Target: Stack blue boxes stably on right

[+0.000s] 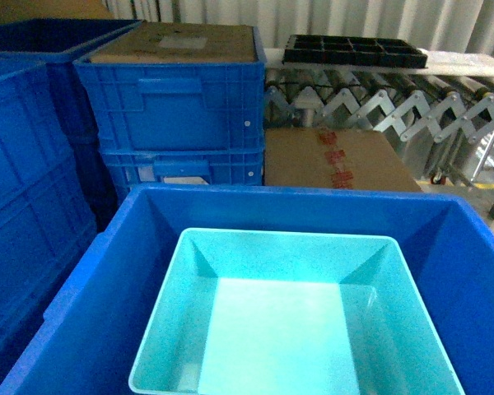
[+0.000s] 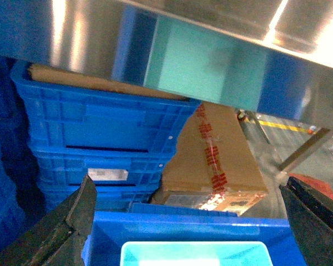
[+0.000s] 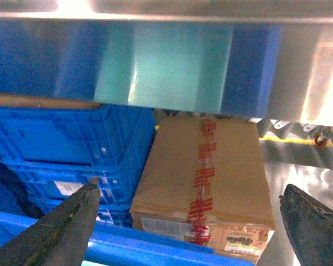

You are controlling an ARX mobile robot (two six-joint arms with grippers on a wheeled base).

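Head view: turquoise tub (image 1: 300,329) nested in big blue bin (image 1: 107,313) toward its near edge, likely light, stiff, slippery, best gripped at flat rim; both wrist views showing fingers (image 2: 66,221) (image 3: 66,224) spread, empty.

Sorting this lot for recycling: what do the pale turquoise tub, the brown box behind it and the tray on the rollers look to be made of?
The turquoise tub looks like glossy moulded plastic: smooth walls with bright glare. The brown box looks like matte cardboard, sealed with red printed tape. The black tray is probably thin plastic, with moulded compartments; too far away to be sure.
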